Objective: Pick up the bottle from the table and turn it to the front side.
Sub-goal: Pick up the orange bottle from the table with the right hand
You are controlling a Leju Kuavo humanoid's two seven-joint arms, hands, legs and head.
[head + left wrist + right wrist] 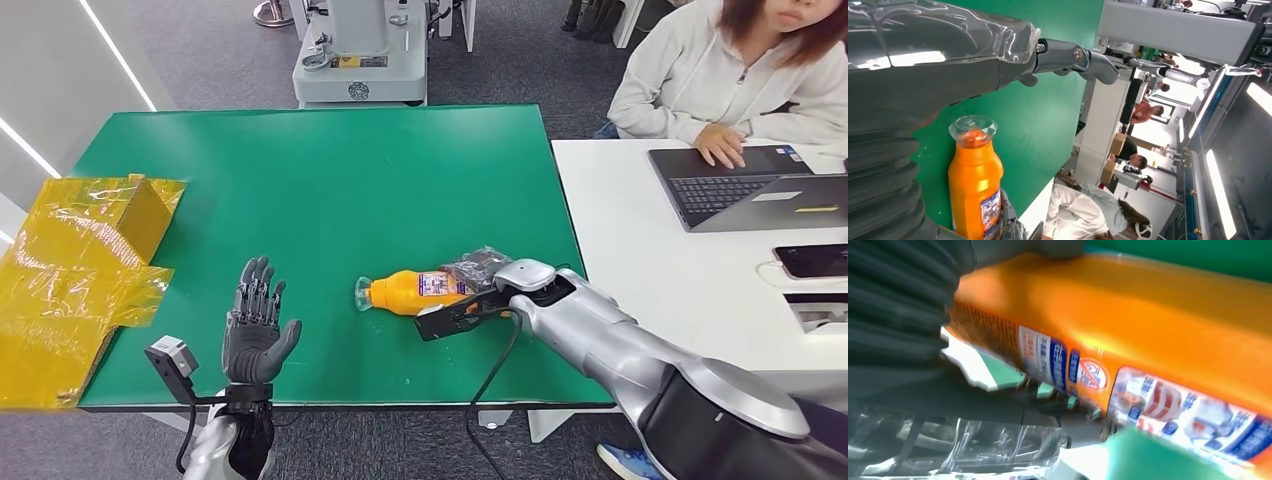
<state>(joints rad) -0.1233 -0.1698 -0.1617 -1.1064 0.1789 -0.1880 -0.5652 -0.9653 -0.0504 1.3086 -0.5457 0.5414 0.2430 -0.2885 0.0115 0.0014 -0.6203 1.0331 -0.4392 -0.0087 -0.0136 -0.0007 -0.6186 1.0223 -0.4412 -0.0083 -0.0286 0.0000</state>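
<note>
Fingers of the left hand (pixel 258 330) stand spread, holding nothing. Farther on, the right hand (pixel 478 290) wraps the base of the bottle (pixel 415 291), lying on the table (pixel 330 180). Grasping is underway, I think; next comes lifting and turning the label forward.

A glossy, smooth orange plastic bottle (pixel 410 291) with a shiny printed paper label is lying on a matt green table top (pixel 330 180). A clear plastic film, crinkled and reflecting light, is covering the right hand (pixel 478 268) gripping it. The dark, matt left hand (pixel 257 325) is showing ribbed grey rubbery covering. Far left, crinkly glossy yellow film (pixel 70 270) is wrapping a box. Smooth silver metal-look shells are covering the right arm (pixel 600 335).
</note>
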